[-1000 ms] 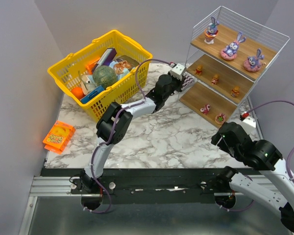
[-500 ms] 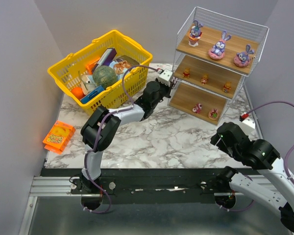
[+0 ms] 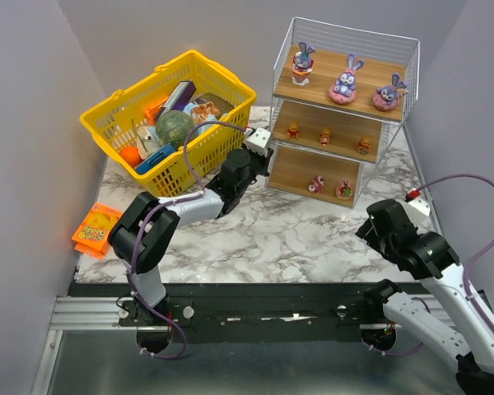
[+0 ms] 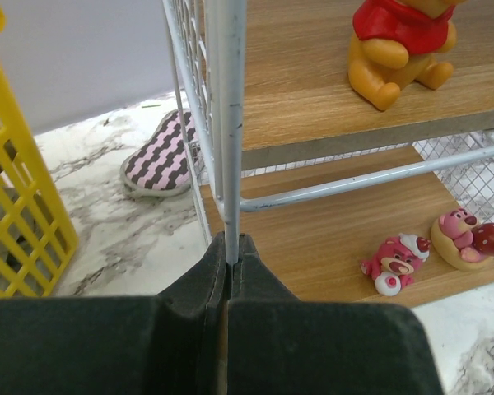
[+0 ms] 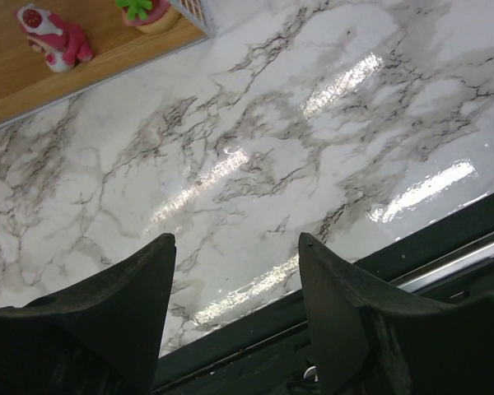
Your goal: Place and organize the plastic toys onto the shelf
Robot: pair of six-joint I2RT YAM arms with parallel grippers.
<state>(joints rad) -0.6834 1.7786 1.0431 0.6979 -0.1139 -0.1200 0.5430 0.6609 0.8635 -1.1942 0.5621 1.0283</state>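
The shelf (image 3: pixel 362 72) stands at the back right of the marble table. Its top board carries three purple bunnies (image 3: pixel 343 82), its middle board three orange bears (image 3: pixel 325 137), and its bottom board two pink toys (image 3: pixel 317 183). My left gripper (image 3: pixel 266 156) is shut on the shelf's front left wire post (image 4: pixel 229 123), which runs straight up from between the closed fingertips (image 4: pixel 230 240). One bear (image 4: pixel 399 41) and the pink toys (image 4: pixel 393 262) show beside that post. My right gripper (image 5: pixel 237 243) hangs open and empty above the table's front right, near the bottom board (image 5: pixel 16 74).
A yellow basket (image 3: pixel 169 119) full of odds and ends stands just left of the shelf, close to my left arm. A pink and dark grey zigzag pad (image 4: pixel 160 155) lies on the marble behind the shelf's corner. An orange packet (image 3: pixel 97 232) lies at the table's left edge.
The shelf has slid left across the table and turned to face the front more squarely, with my left gripper still shut on its post. My right arm has barely moved.
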